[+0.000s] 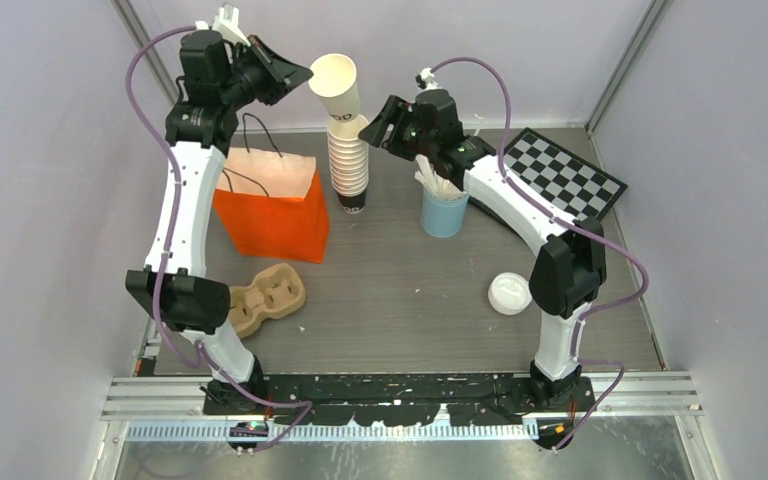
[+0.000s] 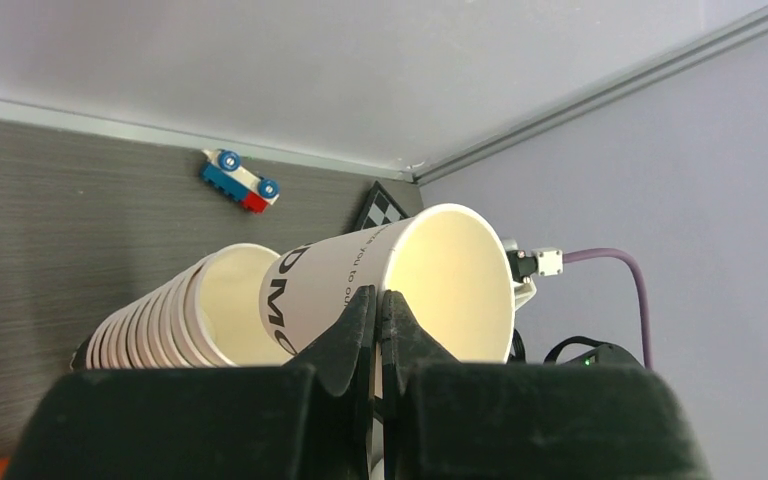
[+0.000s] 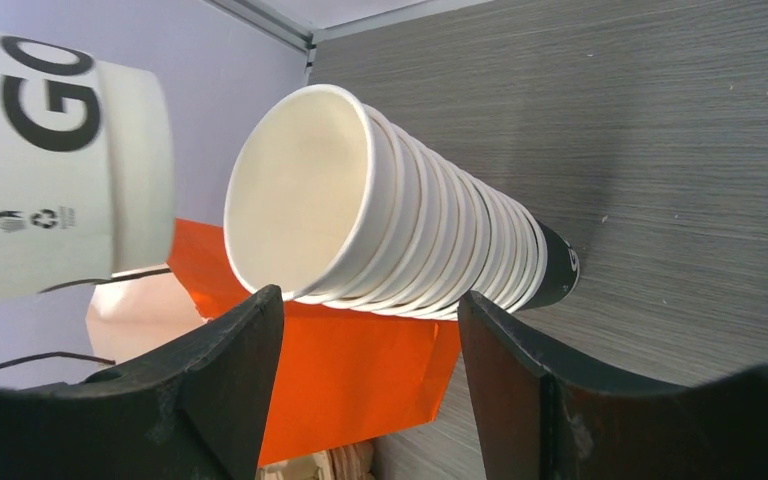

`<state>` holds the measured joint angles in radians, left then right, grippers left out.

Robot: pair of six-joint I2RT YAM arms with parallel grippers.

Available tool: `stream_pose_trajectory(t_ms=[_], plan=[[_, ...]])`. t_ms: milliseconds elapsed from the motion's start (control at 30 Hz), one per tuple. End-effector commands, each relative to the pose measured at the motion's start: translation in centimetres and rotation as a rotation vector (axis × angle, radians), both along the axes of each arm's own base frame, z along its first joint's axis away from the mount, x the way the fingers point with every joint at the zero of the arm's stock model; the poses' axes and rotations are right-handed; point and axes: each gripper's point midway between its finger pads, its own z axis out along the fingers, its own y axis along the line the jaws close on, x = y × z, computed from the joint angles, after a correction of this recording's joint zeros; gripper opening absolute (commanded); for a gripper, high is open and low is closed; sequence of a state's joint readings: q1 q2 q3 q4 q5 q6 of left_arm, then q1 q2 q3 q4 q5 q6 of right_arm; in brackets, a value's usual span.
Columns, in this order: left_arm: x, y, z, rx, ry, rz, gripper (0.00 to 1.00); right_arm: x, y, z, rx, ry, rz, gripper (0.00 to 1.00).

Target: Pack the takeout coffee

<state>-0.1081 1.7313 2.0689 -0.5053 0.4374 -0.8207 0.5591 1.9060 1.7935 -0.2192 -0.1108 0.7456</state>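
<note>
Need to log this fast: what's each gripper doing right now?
Left gripper: shut on the rim of a single paper cup.
Right gripper: jaws wide around the cup stack; grip cannot be told.

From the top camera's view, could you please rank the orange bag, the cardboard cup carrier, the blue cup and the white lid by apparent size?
1. orange bag
2. cardboard cup carrier
3. blue cup and white lid: they look about alike, so I leave them unranked.
</note>
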Motion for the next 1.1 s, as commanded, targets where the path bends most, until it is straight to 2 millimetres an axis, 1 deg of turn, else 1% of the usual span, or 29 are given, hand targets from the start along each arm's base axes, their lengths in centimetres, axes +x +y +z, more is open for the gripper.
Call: stream_pose_trajectory(t_ms=[0,133,233,267,300,333,367,400,467,567,600,667,733,800,833,867,900,933,1000,1067], plan=[[-2.7,0.6,4.9,0.031,-0.137,0.009,0.00,-1.8,-1.1,7.5,0.045,-0.143,0.025,0.69],[-4.5,0.9,3.9,0.078,-0.093,-0.008,0.00,-3.2,-2.7,9.4,0.031,-0.175,0.015,0.69],[-6.7,0.7,2.7,0.115,-0.050,-0.047,0.00,-4.6,-4.7,10.1,-0.028,-0.199,-0.009,0.71],[-7.7,0.4,2.3,0.127,-0.037,-0.069,0.00,-5.2,-5.4,10.1,-0.046,-0.202,-0.017,0.72],[-8.5,0.4,1.9,0.141,-0.028,-0.080,0.00,-6.1,-6.3,10.8,-0.059,-0.216,-0.024,0.73],[-9.5,0.2,1.7,0.157,-0.024,-0.093,0.00,-6.9,-7.1,11.0,-0.075,-0.223,-0.029,0.74],[-10.6,0.0,1.3,0.172,-0.017,-0.108,0.00,-7.8,-7.8,10.5,-0.096,-0.218,-0.033,0.76],[-11.6,-0.3,0.9,0.188,-0.011,-0.126,0.00,-8.7,-8.7,10.6,-0.112,-0.217,-0.042,0.77],[-13.8,-1.5,-0.3,0.213,0.000,-0.175,0.00,-10.8,-10.2,10.5,-0.131,-0.218,-0.047,0.79],[-17.4,-3.4,-2.3,0.265,0.002,-0.241,0.00,-14.3,-12.7,10.2,-0.154,-0.215,-0.054,0.87],[-18.5,-4.3,-3.2,0.282,0.004,-0.269,0.00,-15.5,-13.4,9.8,-0.164,-0.207,-0.052,0.89],[-20.6,-6.2,-5.3,0.315,0.017,-0.330,0.00,-17.3,-15.6,9.1,-0.190,-0.201,-0.098,0.90],[-22.6,-7.8,-7.8,0.358,0.036,-0.387,0.00,-19.5,-17.1,8.2,-0.198,-0.193,-0.104,0.90],[-24.1,-9.0,-10.9,0.398,0.068,-0.417,0.00,-21.4,-18.6,6.9,-0.220,-0.171,-0.116,0.90],[-24.7,-9.6,-12.2,0.407,0.074,-0.431,0.00,-22.2,-19.4,6.3,-0.227,-0.160,-0.135,0.90],[-25.3,-10.1,-14.6,0.428,0.099,-0.444,0.00,-23.0,-20.2,5.6,-0.237,-0.143,-0.152,0.90],[-25.9,-10.6,-15.9,0.434,0.105,-0.462,0.00,-23.7,-21.0,5.1,-0.243,-0.130,-0.170,0.90],[-26.7,-11.4,-17.0,0.441,0.102,-0.491,0.00,-24.3,-21.7,4.4,-0.248,-0.113,-0.187,0.90],[-27.2,-12.6,-18.7,0.442,0.080,-0.512,0.00,-25.6,-22.9,3.1,-0.246,-0.086,-0.224,0.90],[-27.6,-13.3,-20.5,0.444,0.068,-0.529,0.00,-26.4,-23.5,1.4,-0.245,-0.047,-0.237,0.89]])
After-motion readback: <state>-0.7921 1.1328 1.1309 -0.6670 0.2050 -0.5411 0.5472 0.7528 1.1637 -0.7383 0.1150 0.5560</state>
